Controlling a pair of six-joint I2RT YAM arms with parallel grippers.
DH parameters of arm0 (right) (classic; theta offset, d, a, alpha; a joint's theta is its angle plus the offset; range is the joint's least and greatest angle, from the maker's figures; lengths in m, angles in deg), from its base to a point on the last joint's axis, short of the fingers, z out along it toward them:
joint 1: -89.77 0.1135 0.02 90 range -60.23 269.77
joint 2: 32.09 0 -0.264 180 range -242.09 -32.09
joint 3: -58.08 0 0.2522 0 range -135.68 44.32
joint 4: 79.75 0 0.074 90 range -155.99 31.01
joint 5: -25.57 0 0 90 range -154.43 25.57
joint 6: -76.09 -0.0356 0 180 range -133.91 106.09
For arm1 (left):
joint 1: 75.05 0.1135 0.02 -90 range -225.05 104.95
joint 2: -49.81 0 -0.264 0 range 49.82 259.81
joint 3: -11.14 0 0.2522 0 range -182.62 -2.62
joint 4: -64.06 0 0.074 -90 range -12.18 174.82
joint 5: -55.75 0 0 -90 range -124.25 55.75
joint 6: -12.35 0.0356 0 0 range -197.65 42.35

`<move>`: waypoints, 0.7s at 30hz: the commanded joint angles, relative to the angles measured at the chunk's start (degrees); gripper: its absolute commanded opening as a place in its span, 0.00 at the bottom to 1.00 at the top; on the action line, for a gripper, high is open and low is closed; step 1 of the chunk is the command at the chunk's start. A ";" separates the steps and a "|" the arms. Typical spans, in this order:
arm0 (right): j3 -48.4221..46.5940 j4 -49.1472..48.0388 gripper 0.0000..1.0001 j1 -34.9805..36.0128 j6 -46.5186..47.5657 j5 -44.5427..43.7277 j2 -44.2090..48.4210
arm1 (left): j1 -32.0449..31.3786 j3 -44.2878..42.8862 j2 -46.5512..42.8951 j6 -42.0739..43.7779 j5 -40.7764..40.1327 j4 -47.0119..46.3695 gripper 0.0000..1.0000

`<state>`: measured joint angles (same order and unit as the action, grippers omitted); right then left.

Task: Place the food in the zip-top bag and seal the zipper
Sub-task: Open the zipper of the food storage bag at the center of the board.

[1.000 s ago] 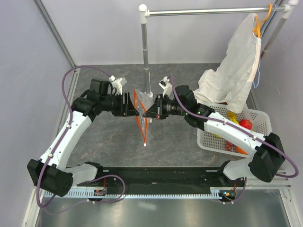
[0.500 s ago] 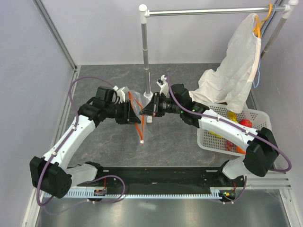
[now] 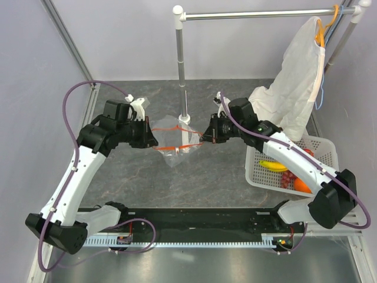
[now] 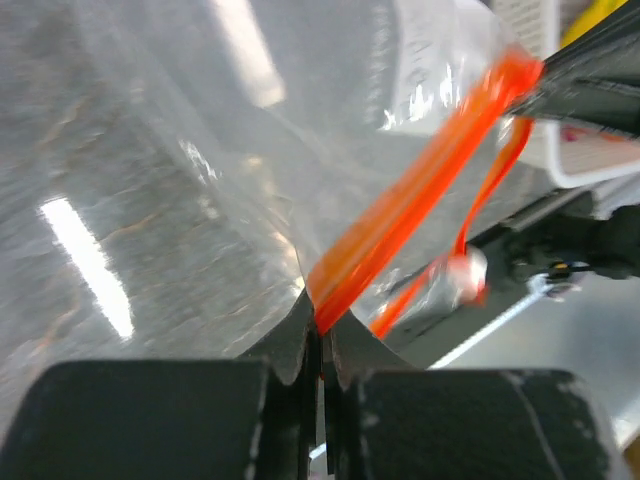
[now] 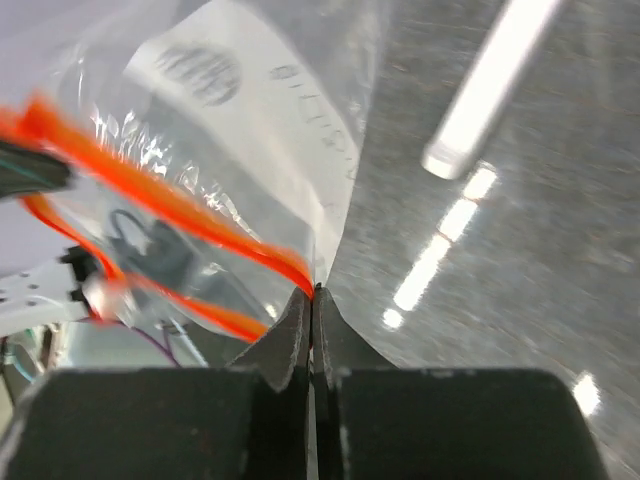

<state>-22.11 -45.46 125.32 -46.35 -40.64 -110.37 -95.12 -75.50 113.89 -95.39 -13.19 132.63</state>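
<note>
The left gripper is clamped on one end of the thin red zipper strip and the right gripper is pinched on the other end. The small clear plastic zip-top bag sags between them over the dark grey stone-patterned table, just in front of the upright metal pole. Each wrist view shows jaws pressed together with the strip caught at the tips (a small white slider, blurred, sits on the lower lip). The food lies well apart in the white mesh basket at the right: a yellow banana, a bunch of dark red grapes and a round orange. A large white cloth bag hangs behind the basket
</note>
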 commanded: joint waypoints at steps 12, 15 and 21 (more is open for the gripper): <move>-2.30 13.48 0.00 -2.85 26.11 -1.46 -9.25 | -0.14 -0.25 9.82 9.94 5.64 9.63 0.02; -3.08 14.18 0.08 -2.85 29.45 -4.01 -9.87 | -0.23 2.04 13.78 5.72 10.22 4.55 0.02; -6.15 16.81 0.50 -3.03 32.00 -5.68 -6.45 | -0.32 1.34 16.69 0.70 12.78 -1.10 0.02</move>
<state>-24.25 -31.66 122.81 -19.45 -43.07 -120.54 -95.74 -72.55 130.76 -89.66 -4.38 136.54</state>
